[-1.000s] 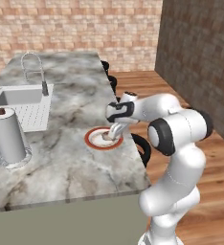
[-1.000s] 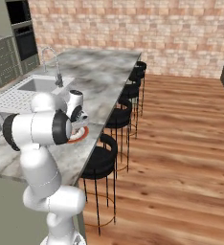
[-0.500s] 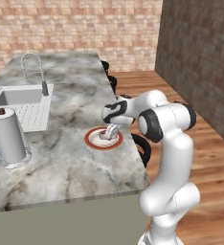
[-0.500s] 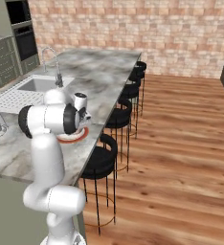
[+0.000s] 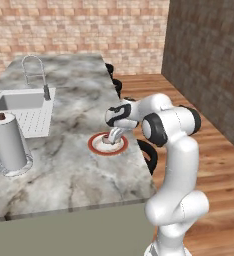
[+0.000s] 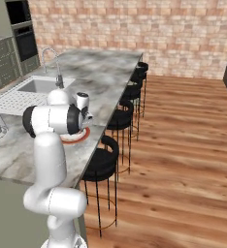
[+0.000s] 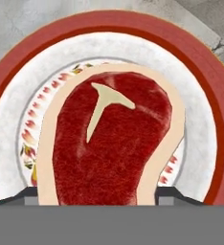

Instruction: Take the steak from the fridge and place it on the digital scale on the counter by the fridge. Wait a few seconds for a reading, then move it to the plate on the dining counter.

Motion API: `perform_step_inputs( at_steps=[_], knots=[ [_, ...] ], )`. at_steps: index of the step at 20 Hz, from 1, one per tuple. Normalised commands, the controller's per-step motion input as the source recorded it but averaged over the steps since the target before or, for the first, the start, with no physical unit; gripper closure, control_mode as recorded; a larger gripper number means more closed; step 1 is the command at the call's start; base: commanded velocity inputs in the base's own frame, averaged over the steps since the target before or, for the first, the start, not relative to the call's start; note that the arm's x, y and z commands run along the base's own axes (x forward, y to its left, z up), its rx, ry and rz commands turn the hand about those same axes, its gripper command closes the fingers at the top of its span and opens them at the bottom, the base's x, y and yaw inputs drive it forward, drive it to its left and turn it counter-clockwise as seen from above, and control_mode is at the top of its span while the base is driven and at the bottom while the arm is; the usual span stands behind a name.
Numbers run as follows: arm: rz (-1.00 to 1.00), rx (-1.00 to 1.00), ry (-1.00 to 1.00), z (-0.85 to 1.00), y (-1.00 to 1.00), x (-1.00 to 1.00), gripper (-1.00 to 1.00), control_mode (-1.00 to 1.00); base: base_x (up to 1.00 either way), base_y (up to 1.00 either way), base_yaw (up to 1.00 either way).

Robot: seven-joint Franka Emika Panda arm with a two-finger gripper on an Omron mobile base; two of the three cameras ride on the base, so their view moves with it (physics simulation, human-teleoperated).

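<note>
The steak (image 7: 111,143), red with a pale tan rim and a white T-shaped mark, lies close under the hand over the plate (image 7: 200,119), whose red-orange rim rings it. My gripper (image 7: 102,196) is shut on the steak, one finger tip at each of its sides. From the left base view the gripper (image 5: 110,136) reaches down onto the plate (image 5: 95,146), which sits near the right edge of the dining counter (image 5: 74,170). The steak (image 5: 107,141) shows there as a small patch under the fingers. The plate's rim (image 6: 81,135) peeks out beside the arm in the right base view.
A white sink (image 5: 19,102) with a chrome tap (image 5: 36,70) sits at the counter's left. A paper towel roll (image 5: 9,142) stands near the front left. Black bar stools (image 6: 103,162) line the counter's outer side above a wooden floor. A brick wall closes the back.
The arm's elbow has swung up and in toward the plate, and the hand has stayed about as high over the plate with the steak still in it.
</note>
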Motion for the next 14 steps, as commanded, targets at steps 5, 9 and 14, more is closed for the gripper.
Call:
perform_step_inputs(
  at_steps=[5,9,14],
  knots=[
    [0.0,-0.03,-0.06,-0.01,0.01,-0.39,-1.0,-1.0,0.0,0.0,0.0],
    [0.0,-0.03,-0.09,0.24,0.0,-0.31,-1.0,-1.0,0.0,0.0,0.0],
    [0.0,-0.05,-0.23,0.86,0.0,-0.49,-1.0,-1.0,0.0,0.0,0.0]
  ],
)
